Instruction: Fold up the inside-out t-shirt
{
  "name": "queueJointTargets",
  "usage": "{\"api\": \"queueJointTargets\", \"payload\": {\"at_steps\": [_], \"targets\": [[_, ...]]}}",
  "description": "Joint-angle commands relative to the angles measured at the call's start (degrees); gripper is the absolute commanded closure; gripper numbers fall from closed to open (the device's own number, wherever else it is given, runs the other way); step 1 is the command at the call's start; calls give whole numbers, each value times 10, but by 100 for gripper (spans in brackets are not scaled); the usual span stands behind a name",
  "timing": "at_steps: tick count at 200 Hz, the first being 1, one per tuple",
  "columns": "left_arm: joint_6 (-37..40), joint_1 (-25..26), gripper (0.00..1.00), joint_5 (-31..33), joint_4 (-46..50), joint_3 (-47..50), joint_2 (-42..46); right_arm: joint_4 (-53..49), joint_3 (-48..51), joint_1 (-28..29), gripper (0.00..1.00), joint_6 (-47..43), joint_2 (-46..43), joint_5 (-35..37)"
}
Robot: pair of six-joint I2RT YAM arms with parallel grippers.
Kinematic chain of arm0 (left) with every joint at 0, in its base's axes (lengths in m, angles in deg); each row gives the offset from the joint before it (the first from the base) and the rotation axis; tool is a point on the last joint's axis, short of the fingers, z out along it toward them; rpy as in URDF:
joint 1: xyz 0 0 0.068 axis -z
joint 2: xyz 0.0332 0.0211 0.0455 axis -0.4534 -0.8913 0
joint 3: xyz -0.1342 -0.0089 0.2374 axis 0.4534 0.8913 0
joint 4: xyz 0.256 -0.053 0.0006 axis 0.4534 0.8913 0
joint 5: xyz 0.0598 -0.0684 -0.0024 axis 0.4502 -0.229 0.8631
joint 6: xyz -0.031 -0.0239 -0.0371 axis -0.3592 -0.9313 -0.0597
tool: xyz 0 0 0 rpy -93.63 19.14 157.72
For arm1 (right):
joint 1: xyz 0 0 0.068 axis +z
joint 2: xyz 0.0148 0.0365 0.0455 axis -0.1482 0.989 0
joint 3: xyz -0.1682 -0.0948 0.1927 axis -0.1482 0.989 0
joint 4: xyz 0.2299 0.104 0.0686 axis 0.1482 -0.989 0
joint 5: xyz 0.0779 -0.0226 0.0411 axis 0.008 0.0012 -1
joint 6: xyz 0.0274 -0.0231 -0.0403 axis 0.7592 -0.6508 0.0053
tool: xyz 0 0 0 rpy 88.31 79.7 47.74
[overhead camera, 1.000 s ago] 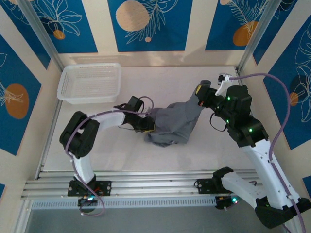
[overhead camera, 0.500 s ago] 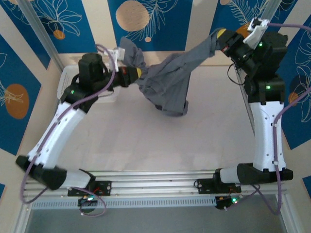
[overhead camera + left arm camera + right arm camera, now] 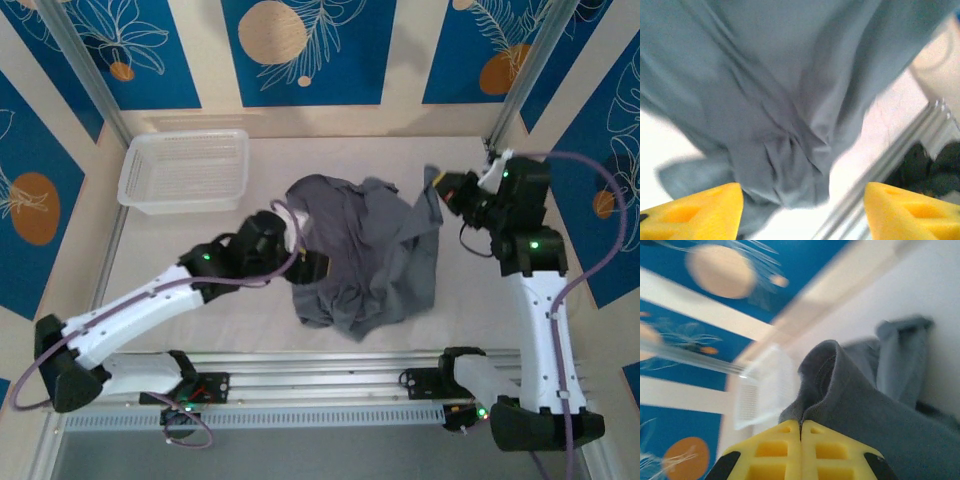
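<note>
The inside-out t-shirt lies in a crumpled heap in the middle of the table. My right pincer is clenched on a fold at its right edge. My left pincer gapes wide at its left side, gripping nothing. The cloth looks soft, light and limp, so it should sag and bunch. I judge the hem corners and shoulder seams the surest holds.

White arms — yellow fingers — purple cables
</note>
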Motion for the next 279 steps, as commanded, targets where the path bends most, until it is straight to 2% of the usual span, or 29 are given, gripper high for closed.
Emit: {"api": "queueJointTargets", "payload": {"at_steps": [1,19,37,68,93,109,129,149,157,164,176,194,221,233,245,253,274,279], "targets": [[67,-42,30,70,0,-118,-24,-77,96,-9,100,14,-11,-1],[79,-73,30,36,52,-216,-130,-35,198,0,100,36,-19,-48],[90,-85,30,15,83,-310,-251,-24,248,17,100,48,-12,-47],[102,-108,35,10,71,-460,-456,-34,252,54,100,45,7,-19],[87,-127,37,-36,127,-676,-647,-35,235,70,100,31,19,-4],[93,-129,37,-59,114,-768,-733,-22,234,79,100,29,23,2],[93,-130,33,-72,62,-800,-790,-7,235,85,100,29,34,0],[100,-130,25,-73,5,-800,-826,-2,228,87,100,23,49,-7],[105,-130,20,-74,-14,-803,-842,-1,224,88,100,19,55,-8],[107,-130,11,-73,-26,-807,-854,-1,220,89,100,17,58,-8],[105,-130,1,-66,-25,-833,-882,0,216,89,100,14,61,-11],[71,-135,1,-53,-13,-880,-925,1,209,89,100,11,63,-15],[23,-142,3,-47,-38,-883,-953,6,202,90,100,10,63,-21],[17,-142,8,-48,-50,-883,-959,10,201,90,100,11,63,-25],[10,-143,22,-49,-59,-883,-963,12,201,91,100,12,63,-26],[4,-142,38,-52,-65,-883,-965,14,203,90,100,12,64,-27],[3,-144,98,-58,-69,-883,-963,15,206,91,100,13,65,-26],[4,-145,100,-57,-65,-883,-959,15,207,91,100,12,65,-26]]}}
